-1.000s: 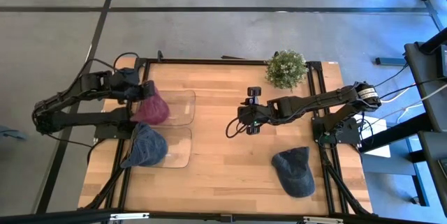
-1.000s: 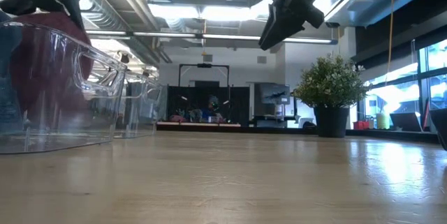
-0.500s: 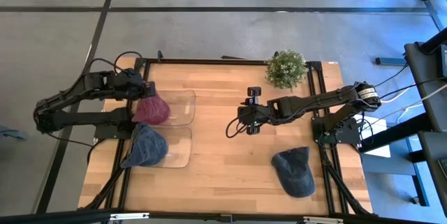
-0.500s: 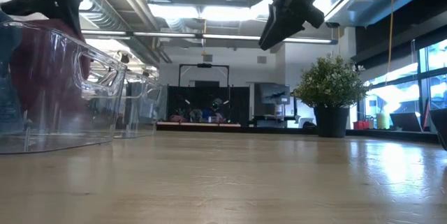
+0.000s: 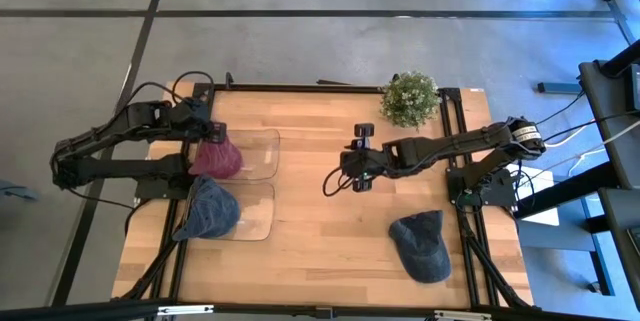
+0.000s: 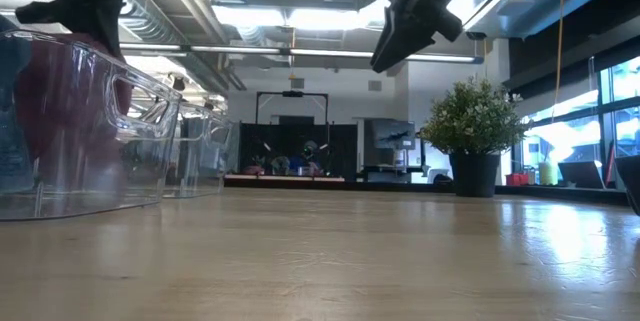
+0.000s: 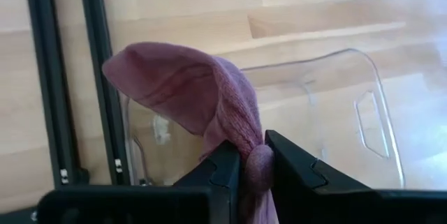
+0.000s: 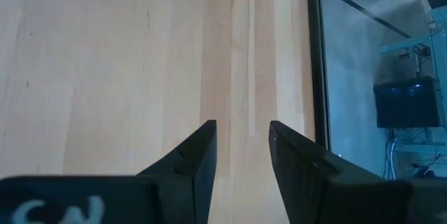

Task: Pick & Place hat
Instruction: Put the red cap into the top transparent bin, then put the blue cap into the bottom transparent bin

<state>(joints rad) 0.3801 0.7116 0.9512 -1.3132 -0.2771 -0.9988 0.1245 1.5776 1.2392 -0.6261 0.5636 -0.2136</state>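
Observation:
My left gripper (image 5: 208,133) is shut on a maroon hat (image 5: 218,158) over the far clear bin (image 5: 262,151) at the table's left. In the low view the hat (image 6: 60,101) shows through the bin's wall (image 6: 140,141), its lower part inside the bin. A blue hat (image 5: 208,209) lies in the near clear bin (image 5: 258,211), partly over its left rim. A grey-blue cap (image 5: 420,244) lies on the table near its right near corner. My right gripper (image 5: 358,173) hovers open above the middle of the table, touching nothing. My left gripper (image 7: 253,165) pinches a bunched fold of the maroon hat (image 7: 255,155) between its two fingers, coming from above. The brim (image 7: 167,84) sticks out past the fingers and the rest hangs below them into the bin. Whether it rests on the bin's floor I cannot tell.
A potted plant (image 5: 410,99) stands at the far edge, right of centre, also seen in the low view (image 6: 472,121). Bare wood (image 8: 126,77) lies under my right gripper (image 8: 242,144). Black frame rails run along the table's edges.
My left arm has shifted slightly toward the table's right and far side, its gripper staying shut on the maroon hat over the far bin. The hat has barely moved. My right arm has kept still.

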